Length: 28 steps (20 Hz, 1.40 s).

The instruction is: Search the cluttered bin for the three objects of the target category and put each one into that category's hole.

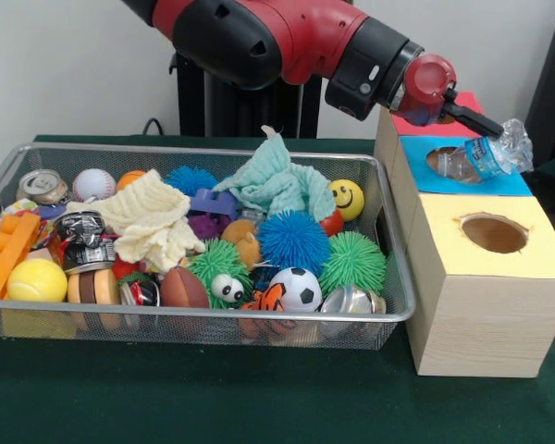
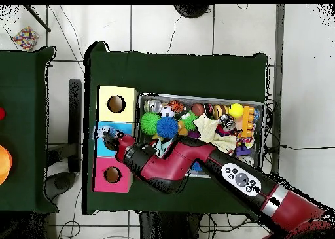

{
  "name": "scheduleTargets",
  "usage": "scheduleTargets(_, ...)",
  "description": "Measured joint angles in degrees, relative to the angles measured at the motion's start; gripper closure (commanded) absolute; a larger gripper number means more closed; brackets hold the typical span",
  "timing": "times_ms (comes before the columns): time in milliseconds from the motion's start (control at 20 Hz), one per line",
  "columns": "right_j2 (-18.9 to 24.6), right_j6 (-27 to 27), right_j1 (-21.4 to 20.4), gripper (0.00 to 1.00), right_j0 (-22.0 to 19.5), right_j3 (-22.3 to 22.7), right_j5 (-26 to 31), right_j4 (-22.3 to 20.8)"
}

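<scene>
Table (image 1: 166,398): covered in dark green cloth; in the overhead view it stands on a pale tiled floor (image 2: 170,27) crossed by cables.
Wire bin (image 1: 213,326): silver mesh, rests directly on the cloth, takes up most of the table's width in the front view, heaped with toys and rags.
Wooden box row (image 1: 462,314): pale wood, stands on the cloth just beside one short end of the bin.
Box tops: yellow (image 2: 116,92), blue (image 1: 481,183) and pink (image 2: 105,177) in a line, the yellow and pink each showing a round hole.
Second table (image 2: 26,118): also dark green, well apart across a strip of floor.
</scene>
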Motion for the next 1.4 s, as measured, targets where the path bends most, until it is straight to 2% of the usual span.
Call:
scheduleTargets(850,-3.81,5.68,-3.05,1.00,3.87,-1.23,-2.89,-0.13)
scheduleTargets(1100,-5.03,9.06,-4.47,1.00,5.34,-1.81,-3.95,-0.35)
scheduleTargets(1400,-7.08,13.63,-6.50,1.00,7.37,-3.12,-6.58,-2.59)
